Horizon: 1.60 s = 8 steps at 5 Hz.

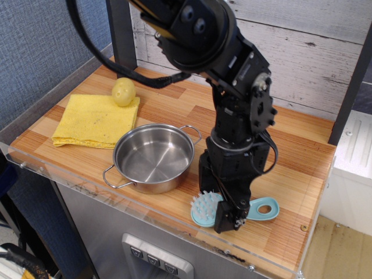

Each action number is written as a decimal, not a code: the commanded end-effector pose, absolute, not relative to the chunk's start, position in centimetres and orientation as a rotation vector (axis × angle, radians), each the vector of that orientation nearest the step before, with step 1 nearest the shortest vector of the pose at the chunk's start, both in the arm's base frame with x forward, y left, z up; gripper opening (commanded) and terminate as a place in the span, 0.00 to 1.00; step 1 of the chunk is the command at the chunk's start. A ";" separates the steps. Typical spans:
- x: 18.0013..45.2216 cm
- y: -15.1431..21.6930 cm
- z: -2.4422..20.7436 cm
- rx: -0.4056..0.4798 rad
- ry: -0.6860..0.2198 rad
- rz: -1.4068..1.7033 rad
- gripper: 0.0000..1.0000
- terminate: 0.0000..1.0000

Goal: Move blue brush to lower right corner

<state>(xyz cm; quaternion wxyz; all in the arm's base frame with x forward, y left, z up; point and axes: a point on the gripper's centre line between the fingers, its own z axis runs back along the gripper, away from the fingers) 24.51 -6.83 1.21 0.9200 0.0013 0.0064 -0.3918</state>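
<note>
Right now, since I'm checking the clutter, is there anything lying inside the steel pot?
No, the steel pot shows only its bare shiny bottom, while the blue brush lies on the tabletop beside it.

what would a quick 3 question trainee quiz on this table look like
1. True or false: the blue brush lies inside the pot.
2. What rests on the yellow cloth's far corner? A) a yellow ball B) a spoon C) a cup
3. Fill in: the claw is down over the brush's ____.

Key: 1 false, it lies on the table right of the pot. 2 A, the yellow ball. 3 middle.
</note>
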 end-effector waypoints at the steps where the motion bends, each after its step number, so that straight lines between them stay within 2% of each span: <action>1: 25.6 -6.0 7.2 -0.057 -0.191 -0.750 1.00 0.00; 4: 25.8 -4.3 13.9 -0.038 -0.357 -0.716 1.00 0.00; 5: 25.7 -4.0 15.2 -0.040 -0.397 -0.720 1.00 0.00; 8: 25.7 -4.0 15.2 -0.040 -0.397 -0.720 1.00 0.00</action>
